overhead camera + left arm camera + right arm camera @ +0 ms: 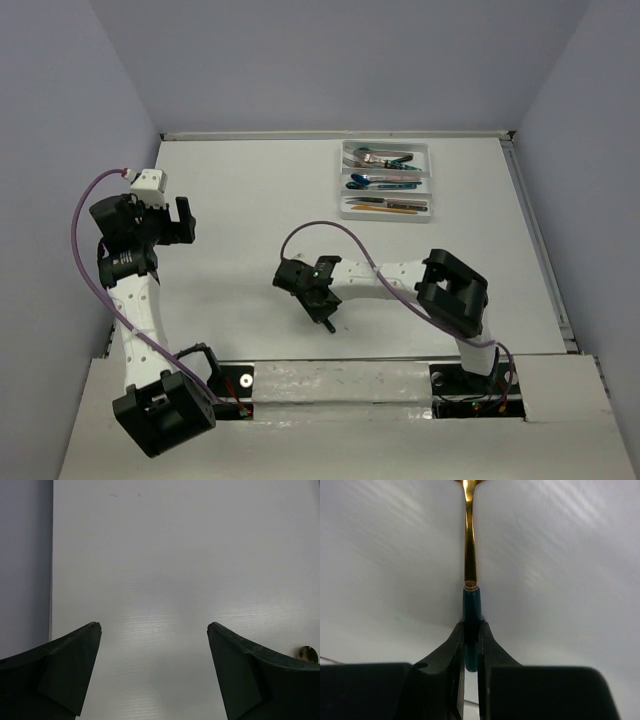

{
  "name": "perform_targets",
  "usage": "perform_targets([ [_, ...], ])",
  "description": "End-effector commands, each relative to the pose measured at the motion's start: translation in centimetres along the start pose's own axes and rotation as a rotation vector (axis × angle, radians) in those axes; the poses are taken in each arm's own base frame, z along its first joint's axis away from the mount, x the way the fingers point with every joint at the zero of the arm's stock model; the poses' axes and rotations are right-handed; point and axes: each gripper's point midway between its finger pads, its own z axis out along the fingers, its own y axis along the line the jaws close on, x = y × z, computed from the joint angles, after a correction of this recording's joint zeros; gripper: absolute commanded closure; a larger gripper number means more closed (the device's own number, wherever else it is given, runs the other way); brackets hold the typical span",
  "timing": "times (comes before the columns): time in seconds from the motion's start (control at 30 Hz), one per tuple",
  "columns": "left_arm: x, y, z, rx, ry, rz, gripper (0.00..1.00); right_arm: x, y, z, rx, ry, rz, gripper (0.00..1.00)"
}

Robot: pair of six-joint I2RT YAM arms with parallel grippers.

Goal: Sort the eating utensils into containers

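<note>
Teal-handled utensil [471, 602], pinched in right claw [472, 626]

The carrying surface is a white rectangular table [250, 200] with a smooth matte top and a low raised lip along its far and right edges.

One white rectangular plastic cutlery tray [386, 144] lies flat on the table at the far side, right of centre, close to the far lip but apart from it. Its long axis runs left to right, and its three parallel compartments are stacked from far to near.

A slim gold utensil with a dark teal handle [469, 565] sits low over the table near the centre; contact with the surface cannot be determined.

A small round brass-coloured item [306, 654] lies on the left part of the table; its type cannot be determined
</note>
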Motion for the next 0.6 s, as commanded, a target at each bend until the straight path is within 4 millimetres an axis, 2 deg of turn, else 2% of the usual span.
perform_targets([
  [0.0,-0.4,-0.2,-0.3,0.012,-0.025,0.012,0.01,7.4,-2.1,1.0,0.074,0.191,-0.017,0.9],
  [0.1,-0.5,-0.2,-0.4,0.012,-0.025,0.013,0.01,6.4,-2.3,1.5,0.105,0.164,-0.026,0.84],
  [0.17,-0.4,-0.2,-0.3,0.013,-0.023,0.012,0.01,6.3,-2.5,2.5,0.131,0.172,-0.045,0.72],
  [0.23,-0.5,-0.2,-0.4,0.012,-0.025,0.013,0.01,6.1,-2.3,3.0,0.131,0.177,-0.06,0.71],
  [0.3,-0.4,-0.2,-0.4,0.011,-0.024,0.014,0.01,6.1,-3.0,3.9,0.143,0.196,-0.048,0.71],
  [0.4,-0.4,-0.2,-0.4,0.01,-0.024,0.012,0.01,5.9,-3.6,4.1,0.141,0.198,-0.038,0.63],
  [0.53,-0.3,-0.1,-0.3,0.01,-0.024,0.013,0.01,4.5,-2.3,4.2,0.056,0.158,-0.057,0.62],
  [0.57,-0.3,-0.2,-0.3,0.011,-0.024,0.011,0.01,3.8,-1.8,4.3,0.037,0.139,-0.06,0.65],
])
